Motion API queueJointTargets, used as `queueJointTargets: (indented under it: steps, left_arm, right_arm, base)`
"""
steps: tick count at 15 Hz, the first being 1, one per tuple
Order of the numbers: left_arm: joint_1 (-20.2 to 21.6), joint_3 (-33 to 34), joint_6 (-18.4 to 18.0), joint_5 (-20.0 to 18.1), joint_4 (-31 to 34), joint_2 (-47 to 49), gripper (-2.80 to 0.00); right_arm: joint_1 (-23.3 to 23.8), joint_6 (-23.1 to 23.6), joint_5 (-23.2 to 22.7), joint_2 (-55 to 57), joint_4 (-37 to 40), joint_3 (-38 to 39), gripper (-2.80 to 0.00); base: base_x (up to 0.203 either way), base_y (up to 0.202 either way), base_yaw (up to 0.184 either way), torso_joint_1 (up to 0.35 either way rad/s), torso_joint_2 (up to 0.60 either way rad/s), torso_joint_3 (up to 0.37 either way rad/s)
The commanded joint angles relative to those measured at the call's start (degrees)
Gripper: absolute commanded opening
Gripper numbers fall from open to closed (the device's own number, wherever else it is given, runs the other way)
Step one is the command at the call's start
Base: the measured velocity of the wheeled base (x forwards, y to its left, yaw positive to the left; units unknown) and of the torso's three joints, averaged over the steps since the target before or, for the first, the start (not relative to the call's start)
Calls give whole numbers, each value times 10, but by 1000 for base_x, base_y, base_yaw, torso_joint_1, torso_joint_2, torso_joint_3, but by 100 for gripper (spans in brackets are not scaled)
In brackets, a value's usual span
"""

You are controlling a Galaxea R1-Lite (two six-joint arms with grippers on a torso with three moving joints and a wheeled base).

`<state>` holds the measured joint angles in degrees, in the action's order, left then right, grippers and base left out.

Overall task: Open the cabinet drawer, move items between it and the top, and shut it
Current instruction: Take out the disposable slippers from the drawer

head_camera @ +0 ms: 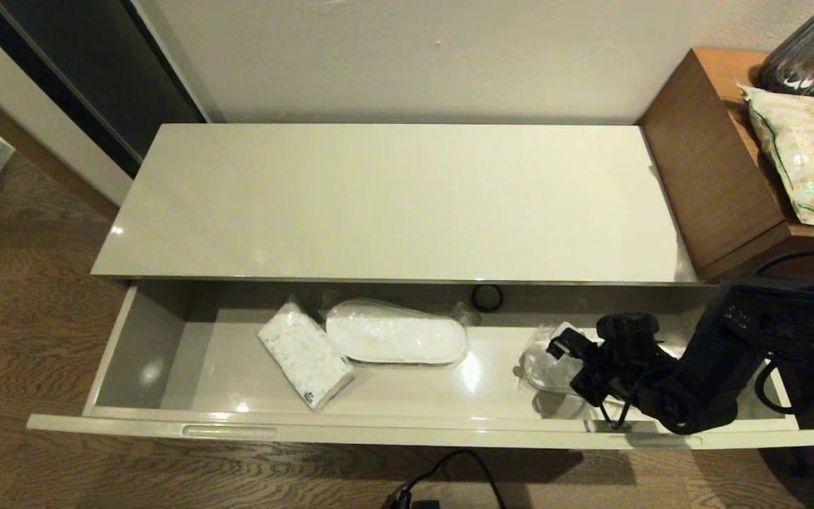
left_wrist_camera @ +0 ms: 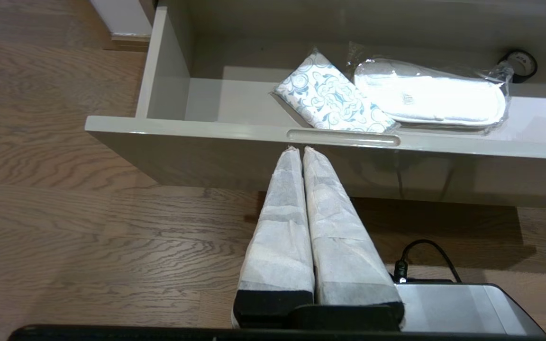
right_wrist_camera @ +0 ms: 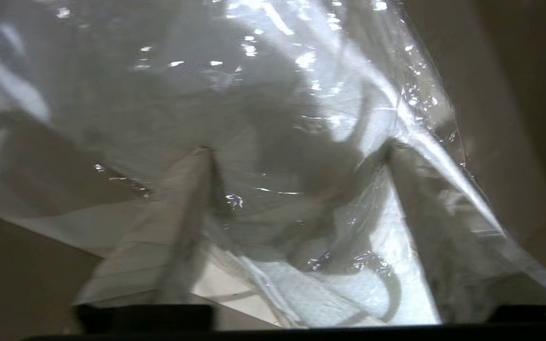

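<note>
The cabinet drawer (head_camera: pixel 379 425) is pulled out wide. In it, one wrapped slipper pair (head_camera: pixel 396 341) lies in the middle, and a second wrapped slipper pair (head_camera: pixel 545 367) lies to the right. My right gripper (head_camera: pixel 576 360) reaches down into the drawer onto that second pair. In the right wrist view the right gripper (right_wrist_camera: pixel 296 151) is open, with its fingers (right_wrist_camera: pixel 192 189) spread to either side of the crinkly wrapped slippers (right_wrist_camera: pixel 254 94). My left gripper (left_wrist_camera: pixel 300 150) is shut and empty, low in front of the drawer front (left_wrist_camera: pixel 206 130). The cabinet top (head_camera: pixel 393 205) is bare.
A patterned tissue pack (head_camera: pixel 304 357) lies left of the middle slipper pair, and a black tape roll (head_camera: pixel 486 297) sits at the drawer's back. The brown side table (head_camera: pixel 711 170) on the right holds a snack bag (head_camera: pixel 806 159) and a dark vase (head_camera: pixel 813 53). A cable (head_camera: pixel 449 466) runs over the floor.
</note>
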<state>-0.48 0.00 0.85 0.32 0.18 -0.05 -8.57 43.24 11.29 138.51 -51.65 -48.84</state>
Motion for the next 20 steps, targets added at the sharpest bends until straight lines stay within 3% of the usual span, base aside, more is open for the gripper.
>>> queueJointTargets:
  steps: [1, 7, 9, 12, 14, 20]
  left_arm:
    - [0, 0, 0, 0, 0, 0, -280]
    - [0, 0, 0, 0, 0, 0, -280]
    - [0, 0, 0, 0, 0, 0, -280]
    - [0, 0, 0, 0, 0, 0, -280]
    - [0, 0, 0, 0, 0, 0, -280]
    - [0, 0, 1, 0, 0, 0, -280]
  right_arm:
    - [0, 5, 2, 4, -2, 1, -280]
    - [1, 8, 1, -26, 23, 0, -280]
    - [0, 7, -1, -76, 106, -24, -280]
    - [-3, 3, -9, -160, 339, -80, -280]
    - [-5, -4, -15, -200, 447, -128, -280]
    - [-7, -7, -15, -240, 536, -159, -280]
  base:
    - [0, 0, 0, 0, 0, 0]
    - [0, 0, 0, 0, 0, 0]
    - [0, 0, 0, 0, 0, 0]
    - [0, 0, 0, 0, 0, 0]
    - [0, 0, 0, 0, 0, 0]
    - [0, 0, 0, 0, 0, 0]
